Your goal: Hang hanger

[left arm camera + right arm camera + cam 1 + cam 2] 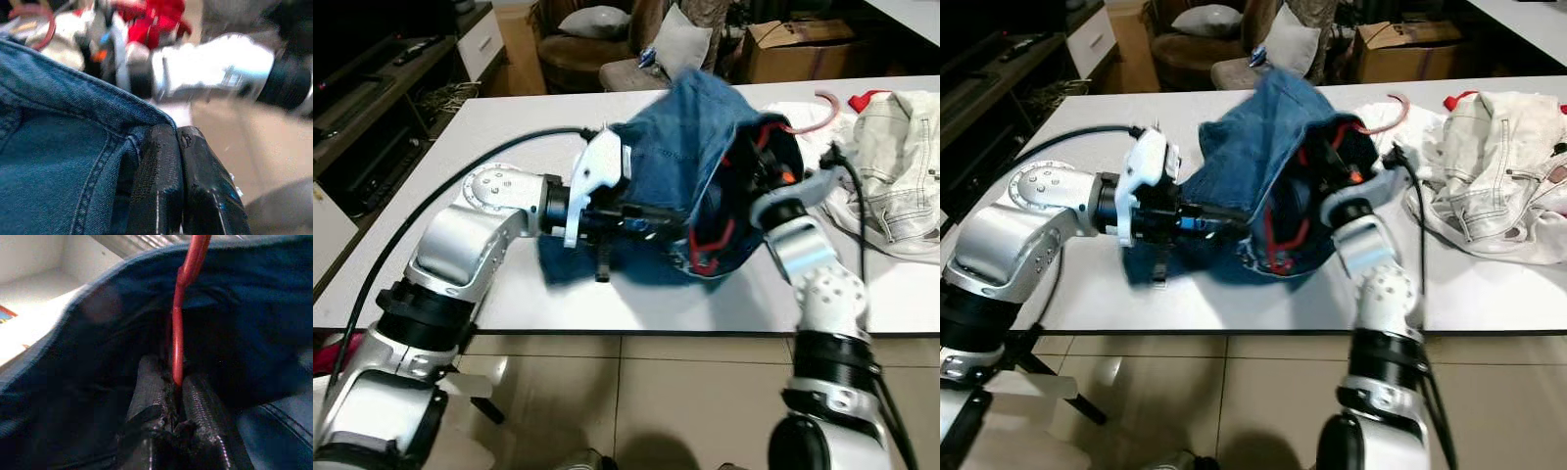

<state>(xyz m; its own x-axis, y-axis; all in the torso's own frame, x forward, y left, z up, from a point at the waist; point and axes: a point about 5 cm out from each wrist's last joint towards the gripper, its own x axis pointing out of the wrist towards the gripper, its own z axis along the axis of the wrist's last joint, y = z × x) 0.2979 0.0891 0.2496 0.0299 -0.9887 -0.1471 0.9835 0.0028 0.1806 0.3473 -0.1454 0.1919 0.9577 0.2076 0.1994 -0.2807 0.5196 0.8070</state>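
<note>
A blue denim garment [675, 127] is bunched up and raised off the white table [489, 117] between my two arms. My left gripper [177, 133] is shut on the garment's stitched hem, coming in from its left side [641, 217]. My right gripper [173, 382] reaches inside the garment from the right and is shut on the thin wire of a red hanger [177, 333]. Part of that red hanger [710, 257] shows in the garment's dark opening. The hanger's hook sticks up out of the garment.
A crumpled white garment [896, 166] lies on the table's right side, with a red item [867, 98] beside it. The table's front edge is close to my body. A cardboard box [798, 49] and armchair stand beyond.
</note>
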